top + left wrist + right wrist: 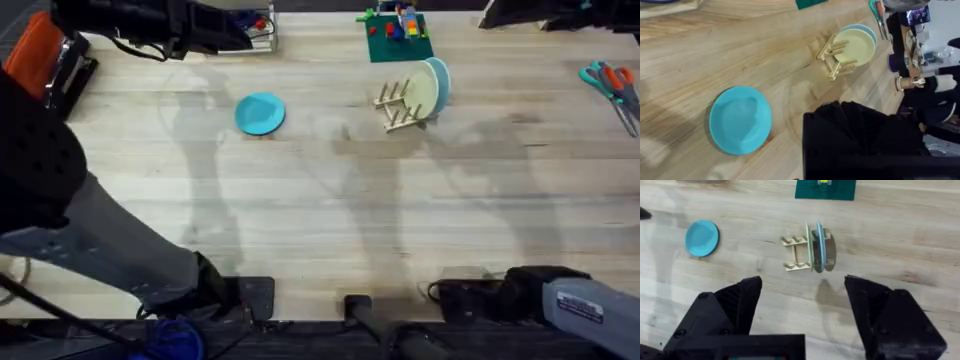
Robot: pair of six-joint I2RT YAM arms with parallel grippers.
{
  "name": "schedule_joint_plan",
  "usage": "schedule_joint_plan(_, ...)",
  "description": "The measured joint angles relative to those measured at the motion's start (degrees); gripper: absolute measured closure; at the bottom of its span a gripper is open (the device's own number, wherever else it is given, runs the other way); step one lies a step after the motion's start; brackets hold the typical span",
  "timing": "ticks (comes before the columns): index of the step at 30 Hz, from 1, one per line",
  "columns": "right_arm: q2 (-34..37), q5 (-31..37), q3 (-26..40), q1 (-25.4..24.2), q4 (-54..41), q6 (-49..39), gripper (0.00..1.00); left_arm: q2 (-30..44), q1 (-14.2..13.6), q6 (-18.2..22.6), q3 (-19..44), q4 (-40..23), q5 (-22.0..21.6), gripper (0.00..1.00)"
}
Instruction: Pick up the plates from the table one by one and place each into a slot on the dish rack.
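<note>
- Rack (398, 105) stands on the counter (330, 210).
- Two plates (432, 86) stand in the rack's right end.
- One plate (260, 113) lies flat, well left of the rack.

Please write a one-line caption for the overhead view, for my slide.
One turquoise plate lies flat on the wooden table; two plates already stand in the dish rack.
</note>
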Motion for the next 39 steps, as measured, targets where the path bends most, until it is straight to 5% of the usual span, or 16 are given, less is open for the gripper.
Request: schedule_joint_plan(39, 0.0, 0.0, 0.0, 0.0, 0.0, 0.0, 0.007, 7.4, 0.3, 1.7, 0.0, -0.2, -3.0, 0.962)
